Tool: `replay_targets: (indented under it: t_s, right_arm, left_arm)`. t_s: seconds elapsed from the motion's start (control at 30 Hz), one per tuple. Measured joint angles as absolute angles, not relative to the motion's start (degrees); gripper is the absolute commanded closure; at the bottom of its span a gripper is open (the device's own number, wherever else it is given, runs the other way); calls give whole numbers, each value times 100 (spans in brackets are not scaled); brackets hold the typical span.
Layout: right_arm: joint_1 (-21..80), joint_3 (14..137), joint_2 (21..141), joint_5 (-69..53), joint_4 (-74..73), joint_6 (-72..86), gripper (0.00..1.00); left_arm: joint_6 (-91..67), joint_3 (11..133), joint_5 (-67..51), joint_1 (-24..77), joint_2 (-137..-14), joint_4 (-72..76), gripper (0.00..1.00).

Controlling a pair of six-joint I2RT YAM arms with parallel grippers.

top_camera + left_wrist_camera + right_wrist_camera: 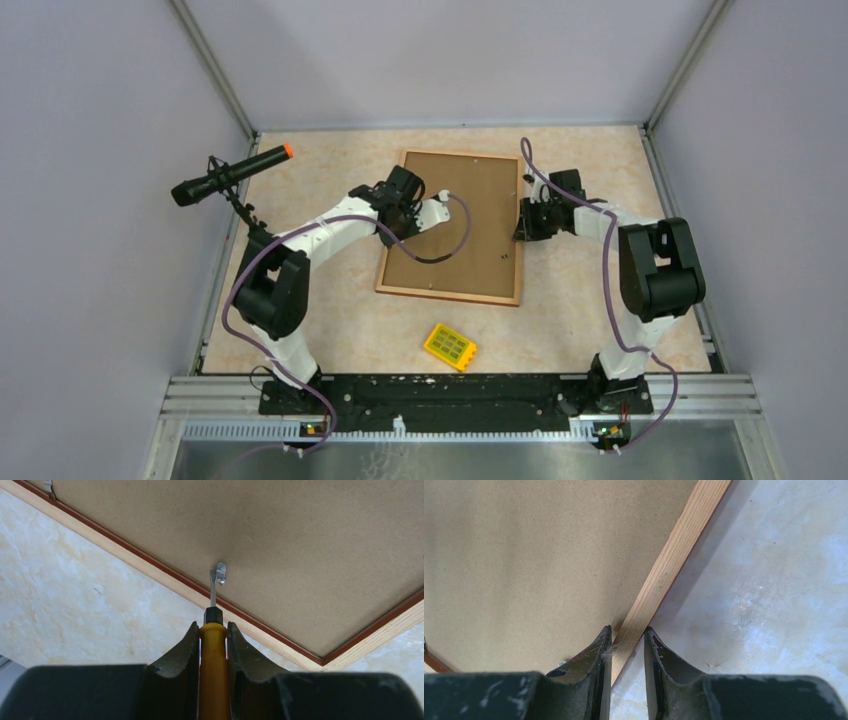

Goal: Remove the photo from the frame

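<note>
The frame [455,225] lies face down in the middle of the table, its brown fibreboard back up. The photo is hidden under that back. My left gripper [437,208] is over the frame's left part, shut on a yellow-handled screwdriver [214,670]. In the left wrist view the gripper [212,625] points the blade at a small metal clip [220,573] by the rim. My right gripper [525,222] is at the frame's right edge. In the right wrist view it [628,630] is closed round the light wood rim [679,540].
A small yellow block [450,346] lies near the front, below the frame. A black microphone with an orange tip [230,175] stands on a stand at the left. Another metal clip [48,486] sits further along the frame's rim. Walls enclose the table.
</note>
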State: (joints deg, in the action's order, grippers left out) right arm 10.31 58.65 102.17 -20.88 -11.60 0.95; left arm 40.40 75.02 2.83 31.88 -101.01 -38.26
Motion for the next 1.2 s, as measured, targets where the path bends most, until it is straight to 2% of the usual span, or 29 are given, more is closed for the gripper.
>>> replay_targets:
  t_s: [0.33,0.63,1.2]
  right_arm:
    - [1031,5865,10217,-2097,-1160,78,100]
    - [1031,5902,10250,-2163,-1197,45,100]
    - [1020,5902,10250,-2204,-1199,14,100]
  left_arm:
    - [4023,7644,84,3190,-10101,-3988,100]
    - [3905,8455,419,2980,-10232,-3607,100]
    - [4117,9898,858,2834,-11887,-2744,100]
